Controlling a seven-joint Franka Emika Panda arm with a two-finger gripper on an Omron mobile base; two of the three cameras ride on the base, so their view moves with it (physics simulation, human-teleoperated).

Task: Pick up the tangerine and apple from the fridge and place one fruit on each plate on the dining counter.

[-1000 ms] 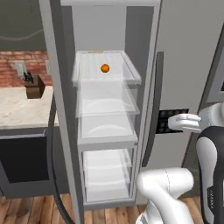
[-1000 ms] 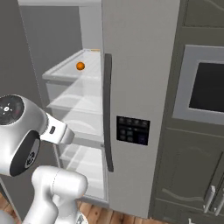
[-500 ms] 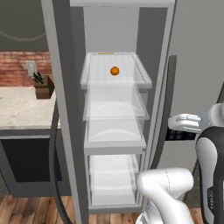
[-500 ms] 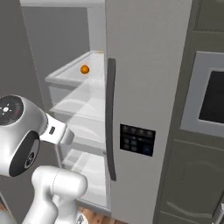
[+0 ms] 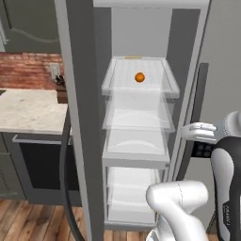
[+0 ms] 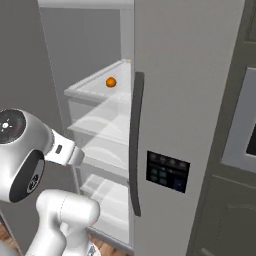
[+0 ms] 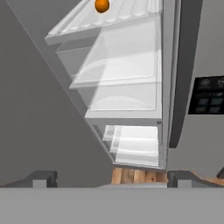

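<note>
The tall grey fridge stands with its left door swung open, showing white translucent shelves. A small bright orange tangerine lies alone on the top shelf, also seen as the tangerine and the tangerine. My gripper is open and holds nothing. It hangs in front of the fridge, well below and short of the tangerine, about level with the middle shelves. From the left base the gripper sits by the closed right door's handle. The apple, the plates and the dining counter are out of view.
The open door stands close on the left, its long dark handle curving down. The closed right door carries a black dispenser panel. A wall counter with brick behind lies left; a built-in oven is right.
The whole picture has shifted: the base has driven closer and sideways, so the fridge interior looks larger and further right. The tangerine rests in its place and the gripper stays open.
</note>
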